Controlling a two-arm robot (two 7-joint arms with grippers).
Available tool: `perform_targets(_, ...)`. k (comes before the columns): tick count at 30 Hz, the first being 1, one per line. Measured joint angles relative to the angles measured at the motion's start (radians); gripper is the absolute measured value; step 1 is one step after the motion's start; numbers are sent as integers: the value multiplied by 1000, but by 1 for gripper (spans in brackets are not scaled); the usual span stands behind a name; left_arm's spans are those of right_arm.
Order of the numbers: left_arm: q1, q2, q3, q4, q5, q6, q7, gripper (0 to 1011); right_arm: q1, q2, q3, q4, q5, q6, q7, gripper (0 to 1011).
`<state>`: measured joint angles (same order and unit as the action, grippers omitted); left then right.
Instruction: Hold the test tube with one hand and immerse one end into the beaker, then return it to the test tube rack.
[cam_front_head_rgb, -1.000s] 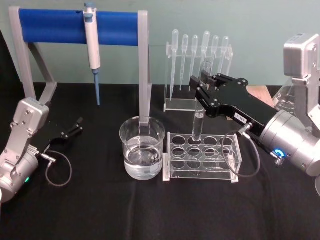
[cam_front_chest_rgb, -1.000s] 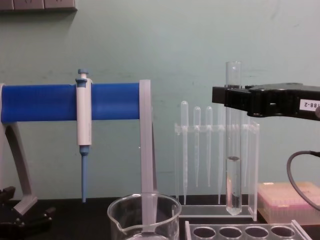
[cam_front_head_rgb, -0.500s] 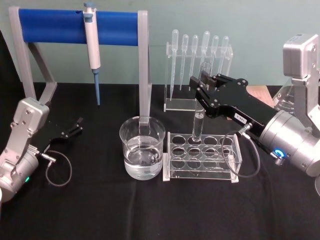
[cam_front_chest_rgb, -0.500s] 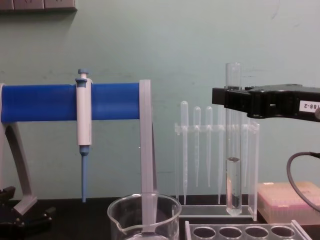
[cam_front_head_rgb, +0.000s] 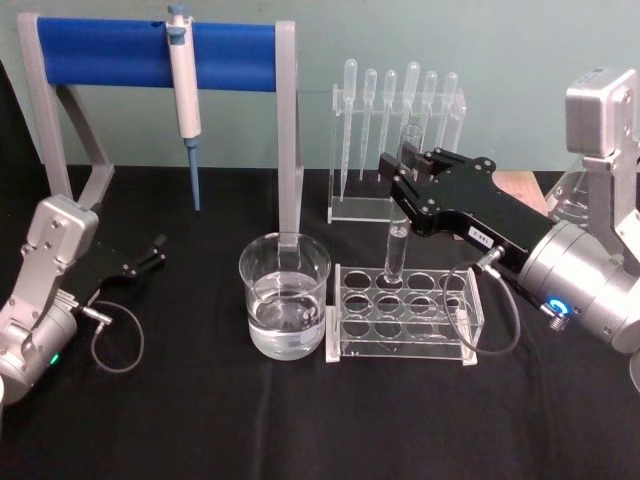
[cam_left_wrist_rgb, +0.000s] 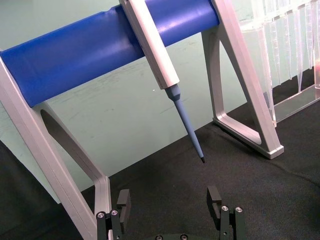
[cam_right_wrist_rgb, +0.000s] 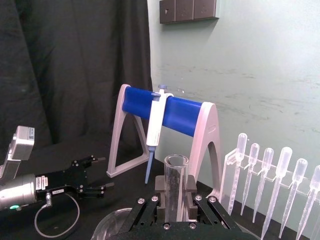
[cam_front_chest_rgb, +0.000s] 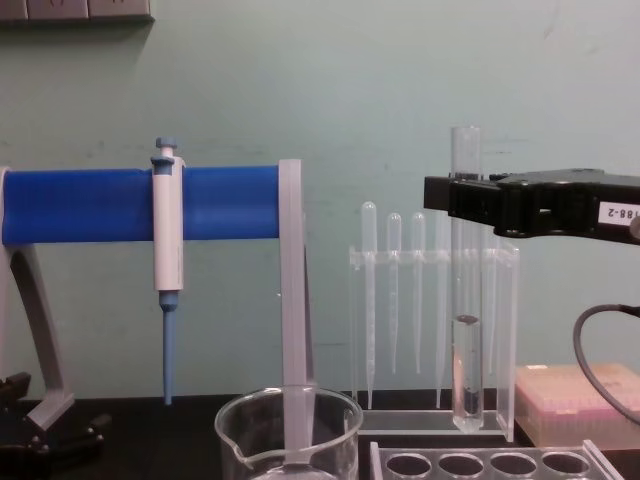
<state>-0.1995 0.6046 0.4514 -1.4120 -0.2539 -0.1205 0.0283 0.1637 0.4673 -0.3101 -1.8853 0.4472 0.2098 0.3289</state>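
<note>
- Acrylic test tube rack: the tube's round end hangs just above a back-row hole.
- Beaker, part full, stands just left of the rack.
- Right hand is clamped on the test tube near its rim, holding it upright; keep it plumb and move slowly.
- Left gripper is parked, fingers apart.

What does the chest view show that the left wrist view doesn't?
Chest view adds: the right gripper shut on the upright test tube with some liquid inside, plus the beaker and the test tube rack below. Shared: the left gripper, fingers open, over the black table, the pipettor hanging on its stand, and the pipettes.
</note>
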Motion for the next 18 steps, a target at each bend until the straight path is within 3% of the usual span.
perform_targets(18,0,0,0,0,0,0,0,1000,0,0,0,0,0,0,1,225)
